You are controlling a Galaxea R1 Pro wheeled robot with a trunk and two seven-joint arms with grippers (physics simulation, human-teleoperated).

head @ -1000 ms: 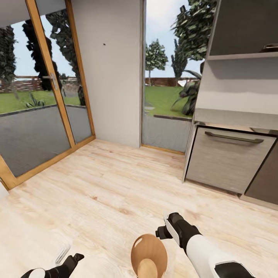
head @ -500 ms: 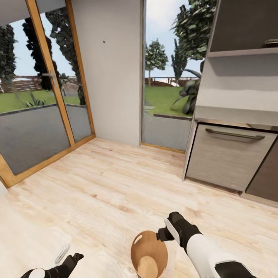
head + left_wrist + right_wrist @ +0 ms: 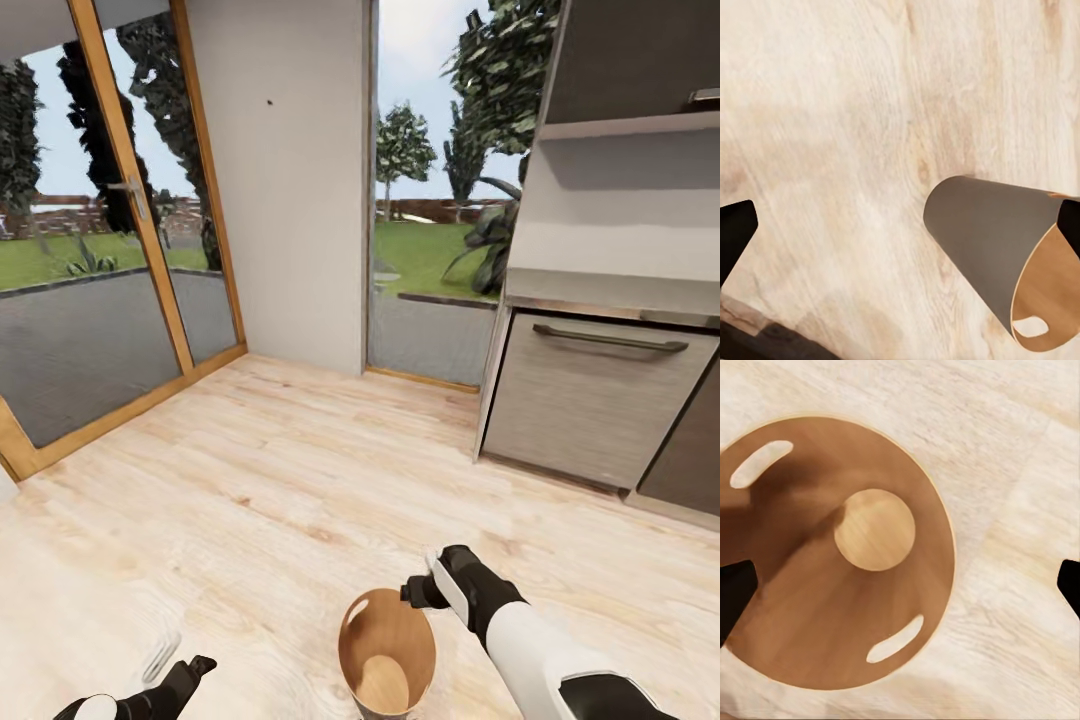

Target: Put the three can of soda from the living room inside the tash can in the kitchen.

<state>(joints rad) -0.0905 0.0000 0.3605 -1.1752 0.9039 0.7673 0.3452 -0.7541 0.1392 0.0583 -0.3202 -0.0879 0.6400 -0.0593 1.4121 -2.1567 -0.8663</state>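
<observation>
The robot stands in the kitchen on a pale wood-plank floor (image 3: 300, 480), facing a grey wall (image 3: 290, 180) flanked by a wood-framed glass door (image 3: 110, 260) and a tall window (image 3: 430, 210) that look out on grass and trees. To the right stands a cabinet run with a light grey pull-out front carrying a long bar handle (image 3: 610, 340). The tash can (image 3: 387, 655) sits on the floor at the lower middle of the head view, upright, its glossy brown inside open to the camera. The right end effector (image 3: 418, 592) hovers just beside the bin's rim, on its far right side, with the white forearm running back toward the lower right corner. In the right wrist view the bin (image 3: 832, 555) is seen straight from above: round brown wall, lighter circular bottom, two slot-shaped handle cutouts in the wall; nothing lies inside it. The two dark fingertips (image 3: 735, 592) show only at opposite edges of that view, so the right end effector is spread wide and holds nothing. The left end effector (image 3: 195, 668) hangs low at the bottom left of the head view, well apart from the bin. In the left wrist view its fingertips (image 3: 733, 232) likewise sit at opposite edges, spread and empty, with the bin's dark grey outside (image 3: 997, 255) between them against the floor.
</observation>
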